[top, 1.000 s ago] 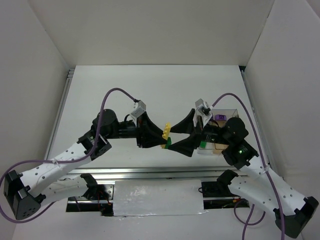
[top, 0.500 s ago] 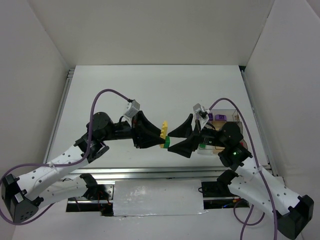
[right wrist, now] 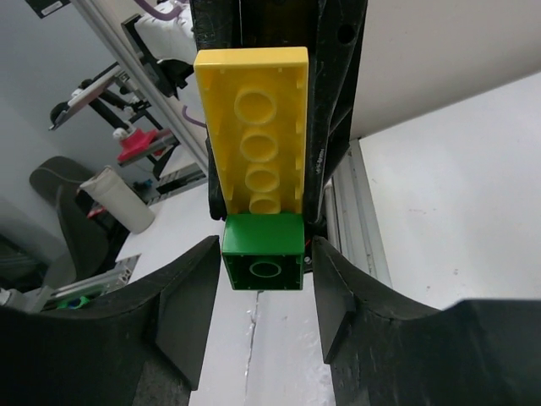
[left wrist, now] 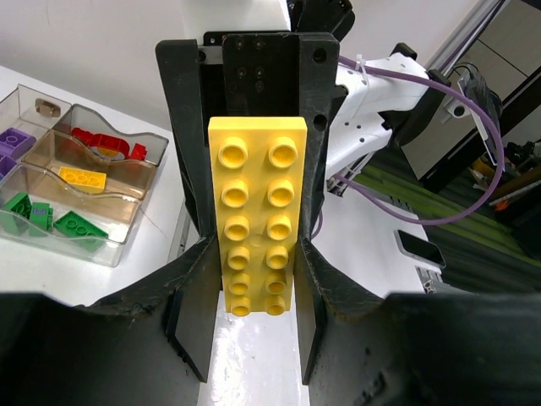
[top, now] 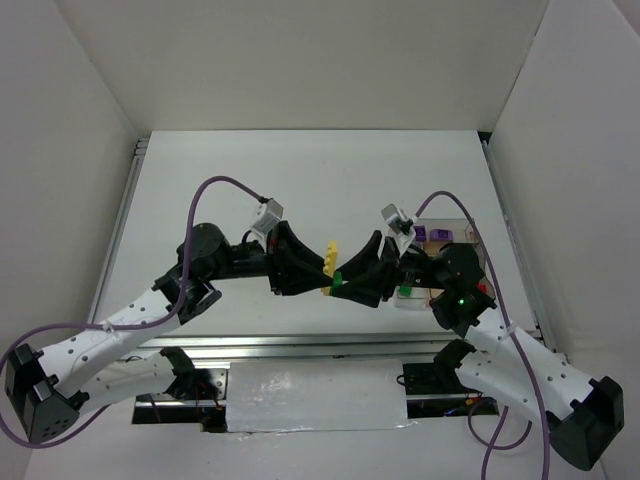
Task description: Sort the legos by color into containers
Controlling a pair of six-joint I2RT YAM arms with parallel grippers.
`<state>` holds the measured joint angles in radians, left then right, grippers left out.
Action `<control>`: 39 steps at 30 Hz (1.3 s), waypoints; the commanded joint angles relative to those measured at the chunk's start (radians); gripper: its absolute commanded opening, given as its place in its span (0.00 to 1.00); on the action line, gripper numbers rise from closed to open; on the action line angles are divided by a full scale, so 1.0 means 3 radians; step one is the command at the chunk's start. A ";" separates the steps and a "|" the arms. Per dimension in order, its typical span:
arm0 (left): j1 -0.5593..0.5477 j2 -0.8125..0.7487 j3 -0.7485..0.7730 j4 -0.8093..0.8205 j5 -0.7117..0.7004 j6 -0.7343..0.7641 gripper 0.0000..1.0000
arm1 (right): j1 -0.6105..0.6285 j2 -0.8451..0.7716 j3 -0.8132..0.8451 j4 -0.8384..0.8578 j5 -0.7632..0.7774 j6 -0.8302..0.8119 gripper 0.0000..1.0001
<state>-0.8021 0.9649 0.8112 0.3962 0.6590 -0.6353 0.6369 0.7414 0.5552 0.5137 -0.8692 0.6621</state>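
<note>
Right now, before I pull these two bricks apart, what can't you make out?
Top view: the right arm covers most of the container; its contents are unreadable.
Left wrist view: the yellow brick hides the green brick behind it.

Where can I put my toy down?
Bare: the table's far half, behind the arms, and the left strip by the rail. Crowded: the middle, where the left gripper and right gripper meet around the yellow lego, and the container on the right.
</note>
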 commanded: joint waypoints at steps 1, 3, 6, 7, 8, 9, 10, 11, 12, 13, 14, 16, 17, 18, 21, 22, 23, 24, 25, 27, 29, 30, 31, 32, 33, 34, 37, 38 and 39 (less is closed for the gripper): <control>-0.0006 0.0000 0.0042 0.0219 0.0012 -0.0009 0.00 | 0.0071 0.0044 0.0118 0.0231 -0.0053 0.0002 0.56; -0.0006 -0.0005 0.0037 0.0213 -0.0008 -0.0009 0.00 | 0.0081 0.0049 0.0113 0.0251 -0.0017 0.0002 0.54; -0.0006 -0.0046 0.0037 0.0132 -0.0080 0.0021 0.00 | 0.0086 -0.0007 0.0113 0.0007 0.0059 -0.0126 0.00; -0.0006 -0.0087 0.0057 0.0081 -0.0100 0.0047 0.00 | 0.0086 -0.0108 0.0133 -0.0166 0.0130 -0.0354 0.00; -0.0006 -0.0118 0.0062 0.0030 -0.0126 0.0103 0.00 | 0.0086 -0.0170 0.0123 -0.0305 0.0207 -0.0457 0.00; -0.0006 -0.0153 0.0072 -0.0067 -0.0181 0.0134 0.00 | 0.0071 -0.0317 0.0047 -0.0473 0.0314 -0.0600 0.00; -0.0011 -0.0230 0.0078 -0.0123 -0.0223 0.0169 0.00 | 0.0055 -0.0384 0.0001 -0.0515 0.0325 -0.0652 0.00; -0.0001 -0.0266 0.0083 -0.0190 -0.0334 0.0235 0.00 | -0.0016 -0.0446 -0.0066 -0.0602 0.0270 -0.0698 0.00; -0.0001 -0.0307 0.0103 -0.0277 -0.0386 0.0277 0.00 | -0.0047 -0.0573 -0.0102 -0.0648 0.0259 -0.0769 0.00; 0.0004 -0.0378 0.0128 -0.0409 -0.0432 0.0307 0.00 | -0.0092 -0.0630 -0.0132 -0.0699 0.0269 -0.0795 0.00; 0.0009 -0.0414 0.0129 -0.0441 -0.0468 0.0348 0.00 | -0.0128 -0.0681 -0.0163 -0.0826 0.0310 -0.0821 0.00; 0.0015 -0.0552 0.0103 -0.0492 -0.0560 0.0379 0.00 | -0.0271 -0.0789 -0.0199 -0.1006 0.0467 -0.0903 0.00; 0.0020 -0.0598 0.0088 -0.0507 -0.0596 0.0400 0.00 | -0.0348 -0.0804 -0.0209 -0.1163 0.0504 -0.0923 0.00; 0.0020 -0.0644 0.0083 -0.0533 -0.0627 0.0420 0.00 | -0.0485 -0.0809 -0.0194 -0.1276 0.0555 -0.0944 0.00; 0.0020 -0.0772 0.0118 -0.0829 -0.0917 0.0497 0.00 | -0.0696 -0.0556 -0.0001 -0.1961 0.1447 -0.0899 0.00; 0.0020 -0.0808 0.0129 -0.0926 -0.1131 0.0512 0.00 | -0.0808 -0.0422 0.0061 -0.2115 0.1860 -0.0721 0.00; 0.0020 -0.0818 0.0149 -0.1134 -0.1229 0.0533 0.00 | -0.0905 -0.0249 0.0143 -0.2536 0.2690 -0.0552 0.00; 0.0020 -0.0813 0.0169 -0.1228 -0.1311 0.0543 0.00 | -0.1002 0.0097 0.0305 -0.2702 0.2900 -0.0292 0.00; 0.0020 -0.0823 0.0170 -0.1309 -0.1444 0.0543 0.00 | -0.1165 0.0227 0.0322 -0.2805 0.3090 -0.0264 0.00; 0.0025 -0.0824 0.0149 -0.1428 -0.1532 0.0517 0.00 | -0.1182 0.0462 0.0297 -0.2857 0.3392 -0.0127 0.00; 0.0030 -0.0818 0.0149 -0.1529 -0.1618 0.0512 0.00 | -0.1197 0.0530 0.0221 -0.2883 0.3800 -0.0034 0.06; 0.0025 -0.0803 0.0159 -0.1571 -0.1649 0.0517 0.00 | -0.1197 0.0576 0.0220 -0.2924 0.3924 0.0042 0.08; 0.0030 -0.0793 0.0159 -0.1601 -0.1675 0.0533 0.00 | -0.1202 0.0591 0.0210 -0.2939 0.3986 0.0058 0.09; 0.0030 -0.0793 0.0159 -0.1622 -0.1705 0.0543 0.00 | -0.1197 0.0602 0.0179 -0.2924 0.4032 0.0058 0.10; 0.0030 -0.0773 0.0159 -0.1637 -0.1721 0.0548 0.00 | -0.1197 0.0632 0.0169 -0.2914 0.4068 0.0058 0.11; 0.0030 -0.0762 0.0159 -0.1638 -0.1731 0.0553 0.00 | -0.1208 0.0648 0.0184 -0.2914 0.4063 0.0058 0.14; 0.0030 -0.0686 0.0159 -0.1643 -0.1808 0.0533 0.00 | -0.1208 0.0689 0.0200 -0.2909 0.4017 0.0038 0.26; 0.0030 -0.0660 0.0170 -0.1638 -0.1813 0.0523 0.00 | -0.1208 0.0694 0.0200 -0.2909 0.4007 0.0038 0.36; 0.0030 -0.0594 0.0185 -0.1638 -0.1823 0.0517 0.00 | -0.1208 0.0704 0.0195 -0.2904 0.3987 0.0038 0.53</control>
<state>-0.7967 0.7605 0.8257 -0.1104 0.1478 -0.4965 0.2779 0.9451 0.6003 -0.3538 0.2726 0.6594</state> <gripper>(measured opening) 0.475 0.489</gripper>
